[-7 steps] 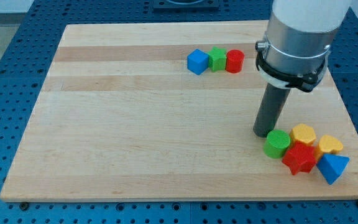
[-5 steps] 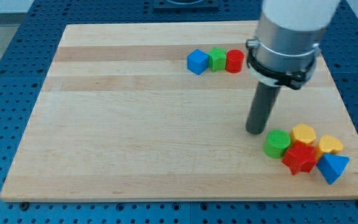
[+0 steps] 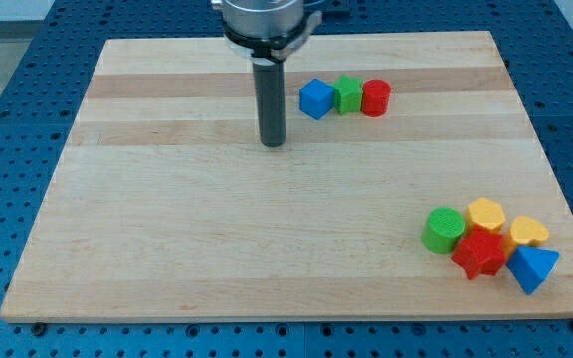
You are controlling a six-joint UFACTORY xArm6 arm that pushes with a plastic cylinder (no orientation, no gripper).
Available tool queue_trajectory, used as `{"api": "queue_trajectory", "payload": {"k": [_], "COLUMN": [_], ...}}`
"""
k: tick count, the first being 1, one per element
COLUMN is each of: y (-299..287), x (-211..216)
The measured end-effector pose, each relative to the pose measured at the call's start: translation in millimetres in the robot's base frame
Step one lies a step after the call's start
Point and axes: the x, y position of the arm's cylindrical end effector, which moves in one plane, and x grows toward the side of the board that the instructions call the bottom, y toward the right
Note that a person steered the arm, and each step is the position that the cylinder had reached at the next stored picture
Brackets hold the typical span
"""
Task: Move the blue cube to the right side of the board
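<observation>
The blue cube point(image 3: 316, 98) lies near the top middle of the wooden board point(image 3: 217, 239). It is the left end of a row with a green block point(image 3: 347, 94) and a red cylinder point(image 3: 375, 97), all touching. My tip point(image 3: 273, 142) rests on the board to the left of and a little below the blue cube, apart from it by about one block's width.
A cluster lies at the bottom right: a green cylinder point(image 3: 444, 230), a yellow block point(image 3: 485, 214), a second yellow block point(image 3: 529, 232), a red star-like block point(image 3: 480, 253) and a blue triangular block point(image 3: 532, 268). The board's right edge is just beyond them.
My tip has moved from beside the green cylinder at the bottom right up and to the left, to a spot left of the blue cube. No block has moved.
</observation>
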Motion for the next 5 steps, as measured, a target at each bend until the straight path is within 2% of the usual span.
{"api": "queue_trajectory", "payload": {"k": [2, 3, 5], "y": [-3.4, 5.2, 58.2], "x": [-60.5, -67.3, -67.3]}}
